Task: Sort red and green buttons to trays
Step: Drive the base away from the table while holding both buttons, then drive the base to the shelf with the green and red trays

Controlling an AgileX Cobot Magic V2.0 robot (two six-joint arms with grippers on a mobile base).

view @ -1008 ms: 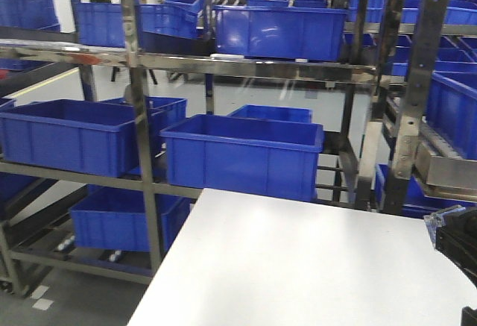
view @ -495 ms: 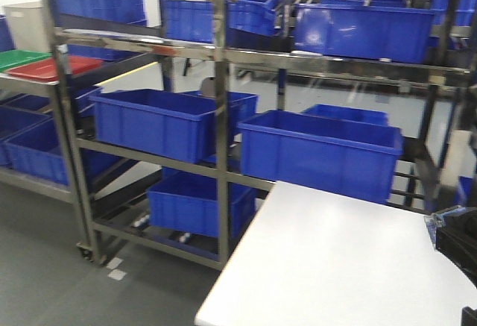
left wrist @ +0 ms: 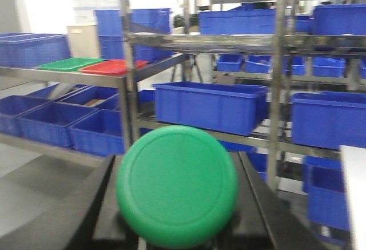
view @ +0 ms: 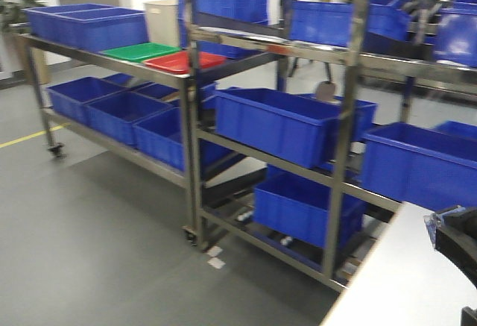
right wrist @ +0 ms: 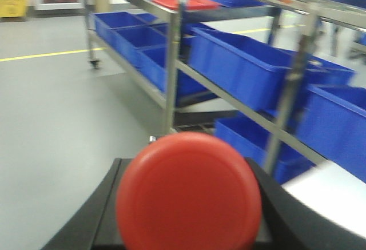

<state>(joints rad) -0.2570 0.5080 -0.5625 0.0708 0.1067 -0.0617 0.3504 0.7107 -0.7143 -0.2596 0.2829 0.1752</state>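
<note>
Front view: the green tray (view: 139, 51) and red tray (view: 182, 61) sit side by side on top of the steel rack (view: 192, 154). Left wrist: the left tool (left wrist: 180, 161) pinches a green button (left wrist: 177, 187), cap facing the lens. Right wrist: the right tool (right wrist: 186, 164) pinches a red button (right wrist: 189, 193).

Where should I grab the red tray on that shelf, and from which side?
Probably pinch the raised rim of the red tray on its aisle-facing edge, coming from above and in front. It lies flat and shallow, the green tray crowds one side and a rack post the other.
</note>
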